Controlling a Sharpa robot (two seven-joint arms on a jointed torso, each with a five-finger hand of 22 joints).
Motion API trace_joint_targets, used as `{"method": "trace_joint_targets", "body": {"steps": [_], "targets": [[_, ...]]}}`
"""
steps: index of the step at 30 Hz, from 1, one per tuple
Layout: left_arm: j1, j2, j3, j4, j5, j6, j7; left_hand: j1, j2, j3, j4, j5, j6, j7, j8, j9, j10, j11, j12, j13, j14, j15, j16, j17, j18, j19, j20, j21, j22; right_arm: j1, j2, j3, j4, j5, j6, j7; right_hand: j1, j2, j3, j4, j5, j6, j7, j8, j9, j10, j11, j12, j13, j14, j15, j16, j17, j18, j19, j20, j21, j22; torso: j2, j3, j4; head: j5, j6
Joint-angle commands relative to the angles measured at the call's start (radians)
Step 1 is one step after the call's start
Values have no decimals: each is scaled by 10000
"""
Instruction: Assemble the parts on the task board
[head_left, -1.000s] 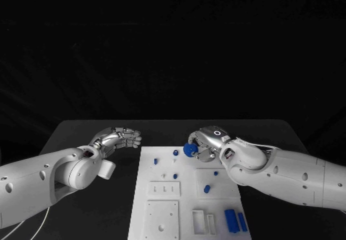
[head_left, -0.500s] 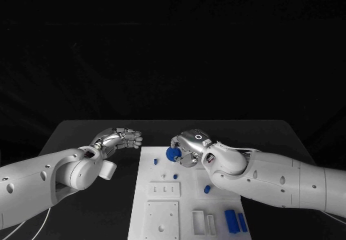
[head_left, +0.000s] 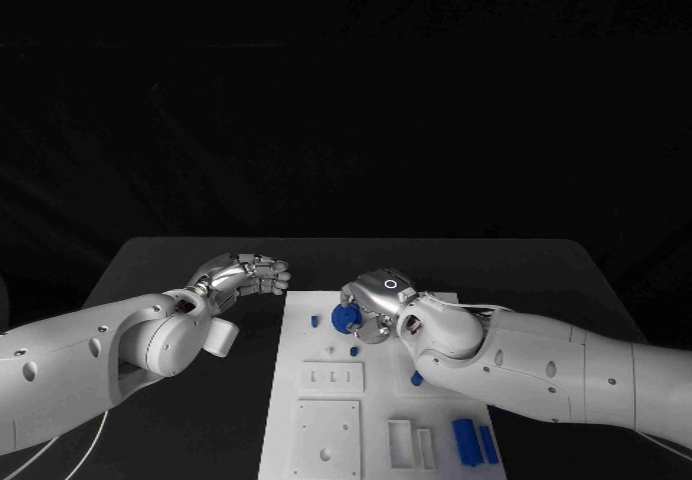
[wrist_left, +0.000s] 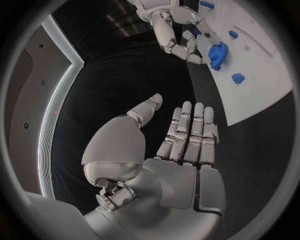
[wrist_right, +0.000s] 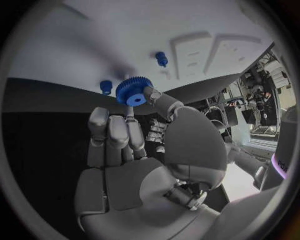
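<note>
The right hand pinches a small blue gear between thumb and fingers and holds it just above the upper left part of the white board, at the centre of the head view. In the right wrist view the gear sits edge-up at the fingertips, its centre hole facing the camera, with two blue pegs standing on the board beyond it. The gear looks light, stiff and toothed, so I judge the rim the best place to hold it, leaving the hole free for a peg; smooth plastic could slip or tilt. The left hand hovers over the dark worktop left of the board, empty, with its fingers straight and side by side.
</note>
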Motion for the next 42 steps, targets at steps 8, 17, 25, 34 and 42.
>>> {"method": "trace_joint_targets", "body": {"steps": [8,17,25,34,42], "targets": [[12,-13,7,32,25,138,105,35,-30,-46,12,-47,7,113,-50,10,6,23,-29,-3,-66,-25,-34,11,187,22,48,-37,180,-10,69,-9,-79,-247,469,-225,55,-5,32,17,-4,253,97,-3,249,-29,22,-76,272,10,-67,-64,15,477,165,-137,5,160,-6,15,-14,24,-29],[12,-13,7,27,25,157,100,38,-32,-50,10,-47,5,114,-53,11,5,24,-34,-4,-68,-25,-38,13,186,22,48,-38,180,-24,228,-30,-293,-260,522,-365,36,-76,5,14,-19,124,132,-94,236,-248,53,-224,120,0,-40,-100,10,477,142,-134,-22,153,-9,10,-11,44,-36],[12,-22,7,30,25,180,93,39,-34,-53,11,-48,3,115,-55,11,4,25,-37,-4,-70,-25,-41,15,186,22,48,-40,180,-24,272,-31,-426,-262,756,-495,33,-143,-8,43,-31,-95,208,-233,205,-453,125,-375,-25,-3,27,-137,10,477,128,-131,-53,144,-7,2,-16,38,-54],[12,-14,7,21,25,192,91,39,-33,-57,12,-48,2,116,-57,12,3,25,-41,-5,-72,-25,-44,17,185,22,49,-42,180,-24,355,-32,-484,-214,716,-504,19,-178,0,87,-34,-158,238,-275,202,-563,154,-458,-104,-10,55,-164,7,477,117,-124,-75,138,-11,2,-6,40,-51],[12,-9,7,14,25,193,87,41,-34,-58,12,-48,1,117,-58,13,3,25,-43,-5,-73,-26,-47,19,185,23,48,-43,180,-24,391,-35,-545,110,705,-332,-88,-400,-88,226,-44,-994,401,-744,16,-849,311,-683,-324,-7,205,-198,21,477,121,-111,-112,130,-8,8,-16,45,-61]]}}
